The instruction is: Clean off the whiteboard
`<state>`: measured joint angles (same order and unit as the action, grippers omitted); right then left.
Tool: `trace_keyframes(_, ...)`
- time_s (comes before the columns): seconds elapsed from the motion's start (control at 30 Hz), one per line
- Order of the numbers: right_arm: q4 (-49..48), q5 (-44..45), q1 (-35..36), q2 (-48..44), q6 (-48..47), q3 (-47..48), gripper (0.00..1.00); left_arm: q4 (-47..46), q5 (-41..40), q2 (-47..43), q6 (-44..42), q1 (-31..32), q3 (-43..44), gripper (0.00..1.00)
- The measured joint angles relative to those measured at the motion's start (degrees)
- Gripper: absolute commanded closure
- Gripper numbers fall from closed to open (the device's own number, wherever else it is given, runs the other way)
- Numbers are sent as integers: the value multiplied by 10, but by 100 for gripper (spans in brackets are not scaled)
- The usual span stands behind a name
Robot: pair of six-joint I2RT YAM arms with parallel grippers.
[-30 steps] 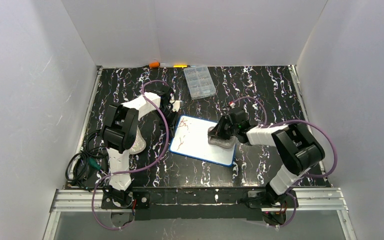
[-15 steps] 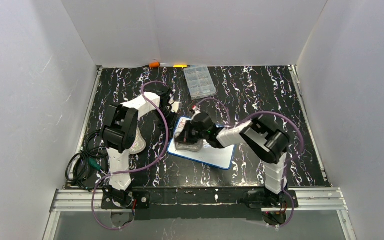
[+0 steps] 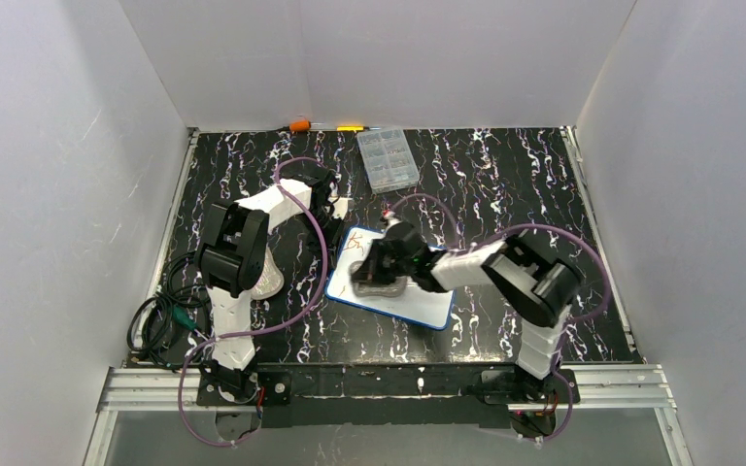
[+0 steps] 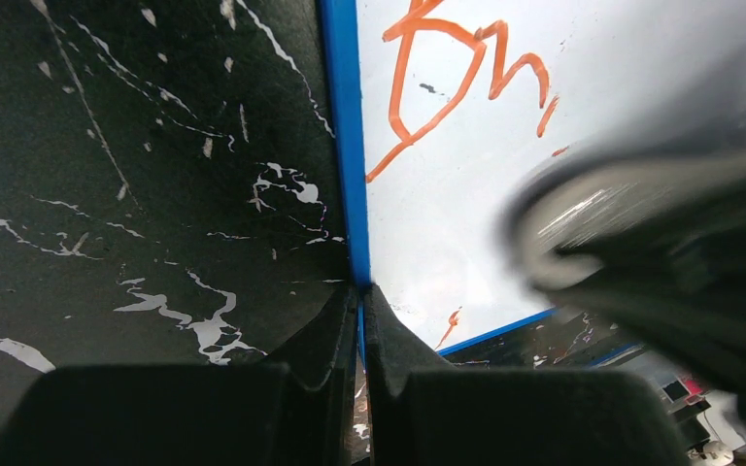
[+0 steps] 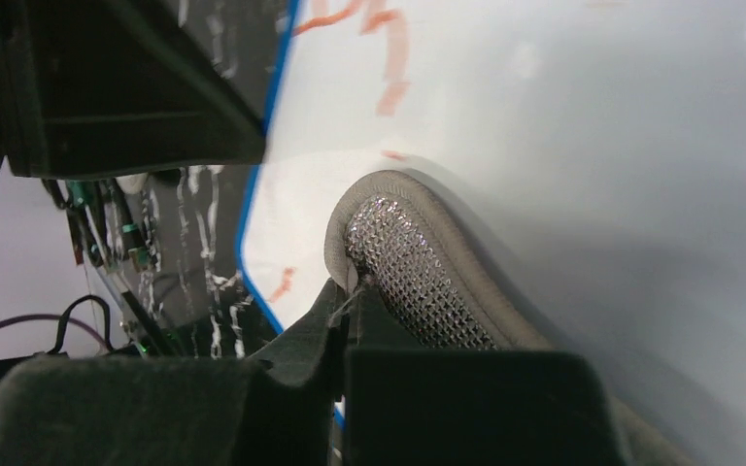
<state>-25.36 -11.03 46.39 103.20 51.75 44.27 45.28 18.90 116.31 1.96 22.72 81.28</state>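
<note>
White, blue-rimmed whiteboard (image 3: 425, 303) flat on black marbled surface (image 3: 505, 184); orange scribbles (image 4: 447, 87) at its far-left corner.
Left claw (image 4: 359, 296) closed on its left rim; right claw (image 5: 348, 291) pinched shut on grey mesh pad (image 5: 413, 272) resting on its left half; clear compartment box (image 3: 388, 159) beyond its far edge.

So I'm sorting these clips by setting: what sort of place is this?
Probably a lab robot test booth: left arm and right arm bolted to a metal rail at a black marbled table's edge, plain white panels on three sides, a whiteboard lying flat.
</note>
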Motion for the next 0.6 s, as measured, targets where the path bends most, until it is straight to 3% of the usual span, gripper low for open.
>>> trace_keyframes(0.17, -12, 0, 88, 78, 5, 94, 99, 0, 0, 0, 0, 0, 0, 100)
trace_keyframes(0.3, -2, 6, 102, 80, 2, 102, 99, 3, 2, 1, -1, 0, 0, 100)
trace_keyframes(0.43, 6, 1, 80, 35, -1, 49, 99, 3, 2, 1, -2, 0, 0, 100)
trace_keyframes(0.6, 41, 0, -3, -54, -6, -38, 99, 3, 2, 1, -3, 0, 0, 100)
